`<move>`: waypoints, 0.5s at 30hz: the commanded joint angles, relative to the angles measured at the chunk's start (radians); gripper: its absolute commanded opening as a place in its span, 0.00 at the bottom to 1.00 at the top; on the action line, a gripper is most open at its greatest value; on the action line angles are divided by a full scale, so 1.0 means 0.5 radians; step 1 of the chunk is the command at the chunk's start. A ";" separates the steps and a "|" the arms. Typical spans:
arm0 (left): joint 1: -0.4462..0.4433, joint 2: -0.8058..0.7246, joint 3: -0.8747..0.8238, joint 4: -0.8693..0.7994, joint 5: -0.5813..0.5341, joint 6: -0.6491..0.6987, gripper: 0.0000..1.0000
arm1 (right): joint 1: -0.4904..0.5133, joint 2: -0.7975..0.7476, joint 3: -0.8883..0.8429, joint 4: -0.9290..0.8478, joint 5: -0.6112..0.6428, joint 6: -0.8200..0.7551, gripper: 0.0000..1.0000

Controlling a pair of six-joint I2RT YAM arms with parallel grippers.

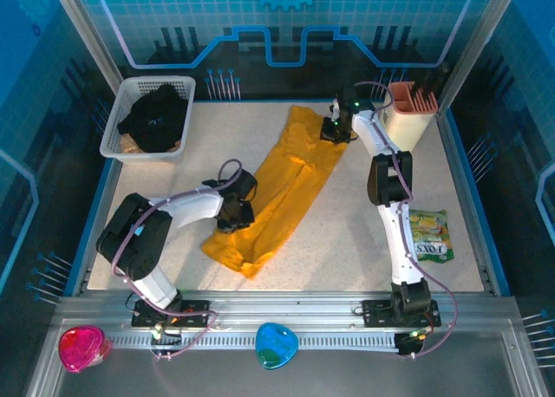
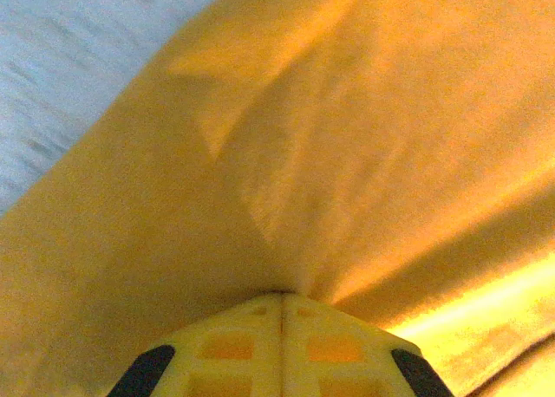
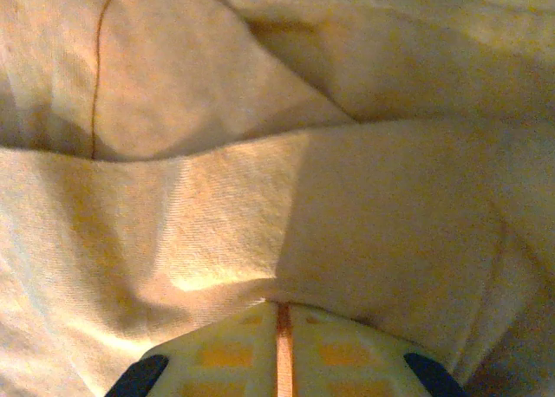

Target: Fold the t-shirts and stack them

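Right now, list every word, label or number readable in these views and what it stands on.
White lettering on the green plastic snack packet: too blurred to read.
No text seen on the golden-yellow cloth t-shirt, the black cloth t-shirt or the white plastic mesh basket.

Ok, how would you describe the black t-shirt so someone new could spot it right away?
Look at the far left corner of the table, where a white mesh basket sits. The black t-shirt lies crumpled inside it. Unlike the yellow t-shirt stretched diagonally across the table, it is dark and bunched up.
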 commanded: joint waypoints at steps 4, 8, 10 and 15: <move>-0.316 -0.039 -0.061 0.218 0.328 -0.490 0.19 | 0.001 0.132 0.207 0.146 -0.392 0.260 0.12; -0.378 -0.088 0.216 -0.054 0.187 -0.395 0.22 | 0.014 -0.088 0.178 0.132 -0.464 0.250 0.13; -0.377 -0.164 0.322 -0.214 0.041 -0.322 0.25 | 0.021 -0.329 0.000 0.127 -0.417 0.186 0.13; -0.352 -0.354 0.500 -0.564 -0.285 -0.146 0.39 | 0.076 -1.141 -0.938 0.162 -0.107 0.108 0.12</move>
